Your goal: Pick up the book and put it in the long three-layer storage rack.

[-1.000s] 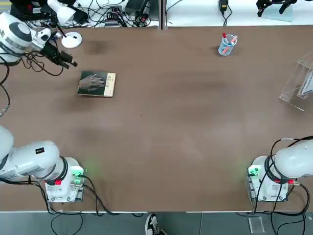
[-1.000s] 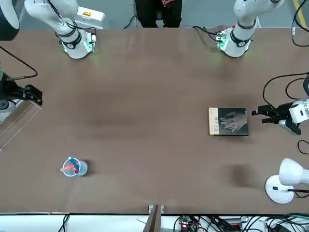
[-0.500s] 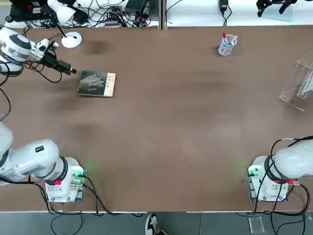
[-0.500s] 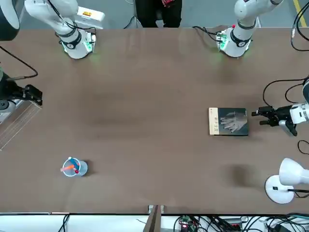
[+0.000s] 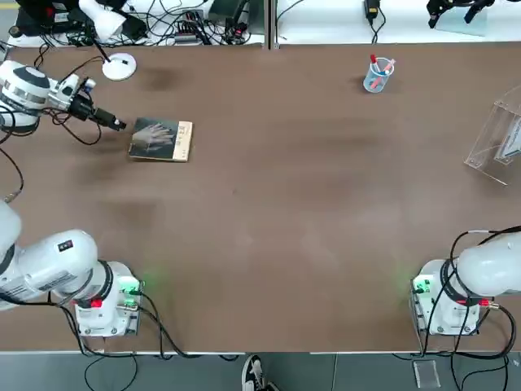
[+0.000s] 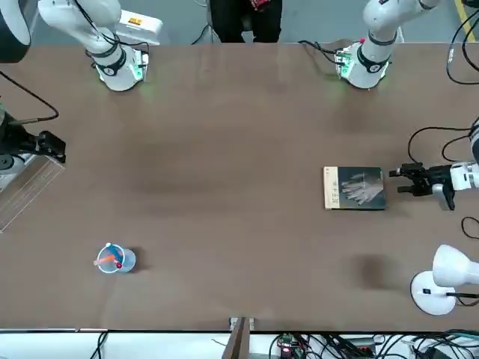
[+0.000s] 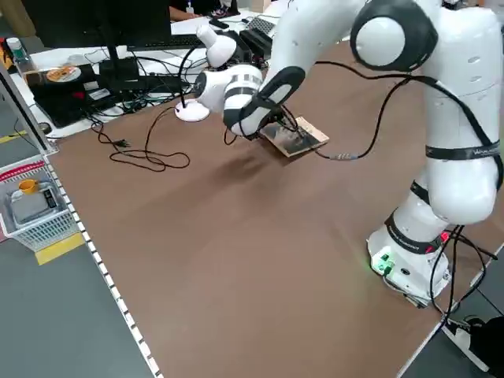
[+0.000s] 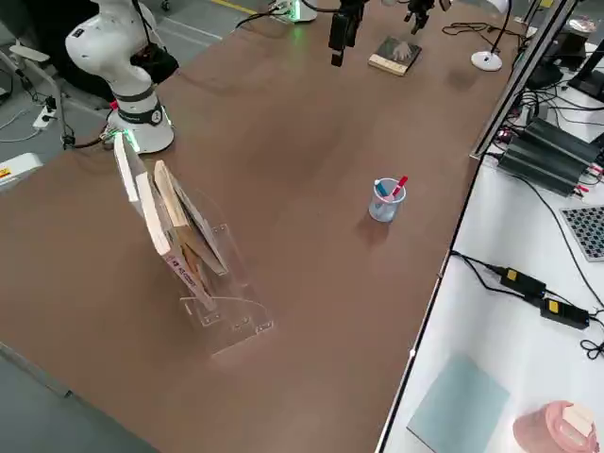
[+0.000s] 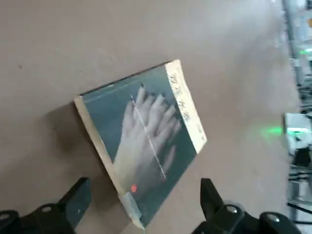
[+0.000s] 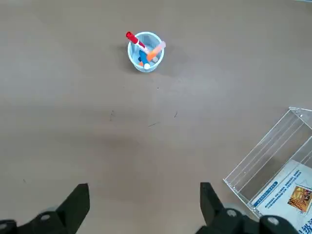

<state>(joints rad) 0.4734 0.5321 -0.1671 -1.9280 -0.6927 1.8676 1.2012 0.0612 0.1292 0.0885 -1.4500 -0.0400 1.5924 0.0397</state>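
Book (image 5: pixel 161 140) lies flat on the bench (image 5: pixel 269 212), far-left area as the robot sees it, tan strip edge toward bench centre, pale hand image up. Left tool (image 5: pixel 119 125) sits low just beside the book's outer edge, fingers spread, not touching it; in the left wrist view the book's near corner sits between the two fingers (image 9: pixel 73 204). Long three-layer storage rack (image 5: pixel 498 138) stands at the far right edge, well apart from the book, with a few items already in its slanted slots. Right tool (image 10: pixel 144 214) hangs above the bench near the rack, fingers spread, empty. Clear cup of pens (image 5: pixel 377 75) stands at the far side, a white lamp (image 5: pixel 110 41) near the book.
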